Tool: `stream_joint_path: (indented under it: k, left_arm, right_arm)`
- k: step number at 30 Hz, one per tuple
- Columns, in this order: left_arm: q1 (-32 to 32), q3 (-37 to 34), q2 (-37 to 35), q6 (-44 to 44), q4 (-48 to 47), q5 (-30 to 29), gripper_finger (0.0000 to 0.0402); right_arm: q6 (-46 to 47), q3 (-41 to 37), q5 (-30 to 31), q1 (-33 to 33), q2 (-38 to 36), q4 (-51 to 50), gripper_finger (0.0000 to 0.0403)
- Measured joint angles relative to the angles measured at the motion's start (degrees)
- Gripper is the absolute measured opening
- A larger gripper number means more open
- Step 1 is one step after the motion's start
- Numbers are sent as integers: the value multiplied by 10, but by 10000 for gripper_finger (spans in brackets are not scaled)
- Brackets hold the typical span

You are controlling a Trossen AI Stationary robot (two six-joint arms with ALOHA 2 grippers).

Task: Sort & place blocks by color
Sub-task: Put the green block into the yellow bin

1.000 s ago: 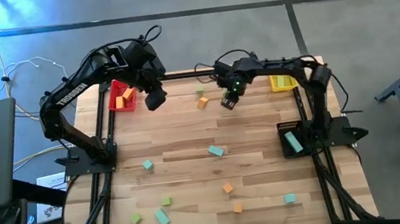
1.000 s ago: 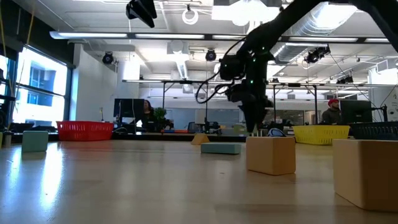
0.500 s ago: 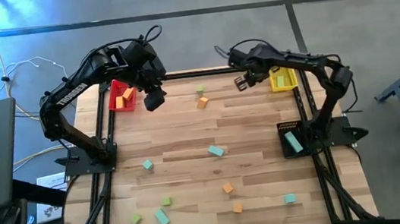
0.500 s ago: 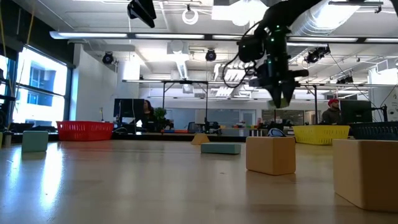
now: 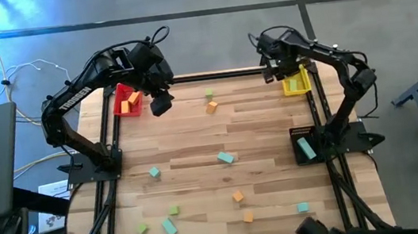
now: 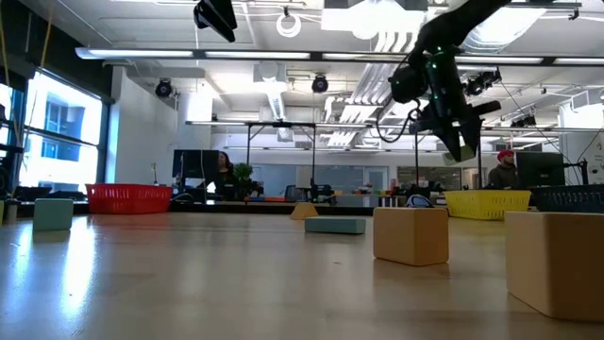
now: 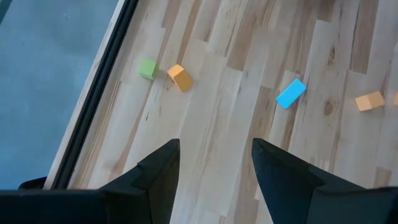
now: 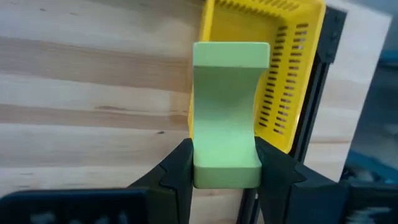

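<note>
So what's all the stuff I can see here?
orange blocks: three, orange, loose on the table; at least one more in the red tray
green blocks: three, light green, loose on the table
held green block: one, light green, in the right fingers
teal blocks: four, teal, loose; one more in the dark tray
red tray: one, red, far left corner
yellow tray: one, yellow, far right corner
dark tray: one, black, right edge
table: one, wooden
left fingers: open, above the table beside the red tray
right fingers: shut on the held green block, at the yellow tray's edge
</note>
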Motion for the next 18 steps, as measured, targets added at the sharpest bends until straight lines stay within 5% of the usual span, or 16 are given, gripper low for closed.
stream_joint_path:
  k: [10, 18]
  left_arm:
    - [0, 0, 0, 0, 7, 0, 186]
    - [0, 0, 0, -2, 18, 0, 186]
  right_arm:
    - [-82, 0, -116, -101, 20, -10, 109]
    - [-93, 0, -100, -120, 66, -9, 118]
